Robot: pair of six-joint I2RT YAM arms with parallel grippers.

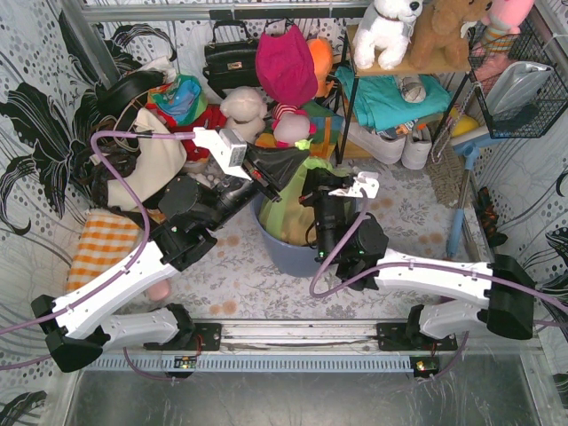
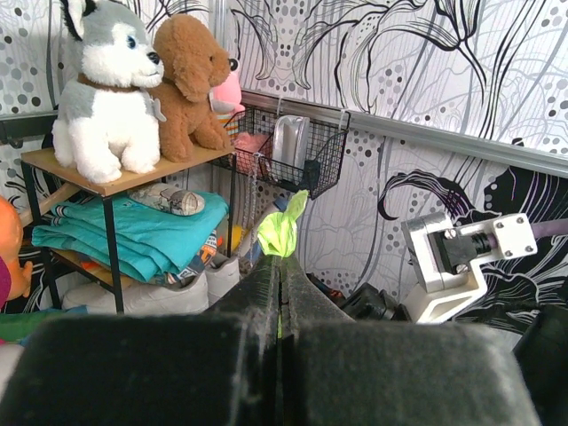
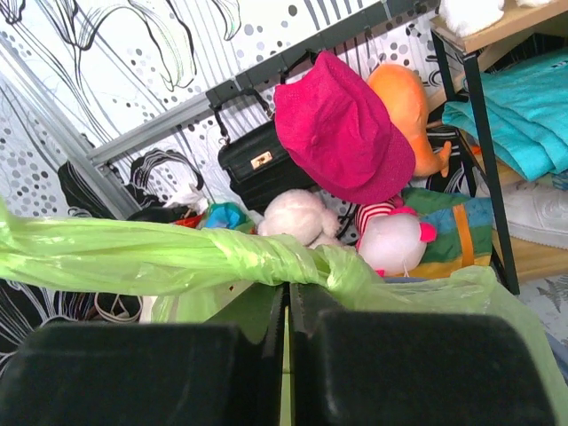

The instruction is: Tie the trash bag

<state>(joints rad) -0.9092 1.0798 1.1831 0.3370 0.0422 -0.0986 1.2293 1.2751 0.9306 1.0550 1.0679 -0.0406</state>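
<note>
Closest to your left wrist camera, the left gripper (image 2: 280,266) has its two black fingers pressed together. A crumpled lime-green tip of the trash bag (image 2: 282,226) pokes up out of the seam, so you are clamped on one handle strip there. Your right gripper (image 3: 286,291) is closed just as tightly, with a thin line of green showing between its fingers. A twisted handle strip runs across just above its tips, from the left edge of that view to a bunched twist, and wider film spreads off to the right. From above, both grippers sit close together over the bag's mouth, the left coming in from the left and the right from the right. The bag itself stands in the blue-grey bin (image 1: 275,253) in the middle of the table (image 1: 266,288), with tan scraps showing through the plastic. Farther out you can see a pink hat (image 3: 342,133) and a black handbag (image 3: 253,160) hanging on the back wall, a husky plush (image 2: 106,89) and a brown plush dog (image 2: 186,80) on a shelf, and a wire basket (image 2: 293,164) beside them.
</note>
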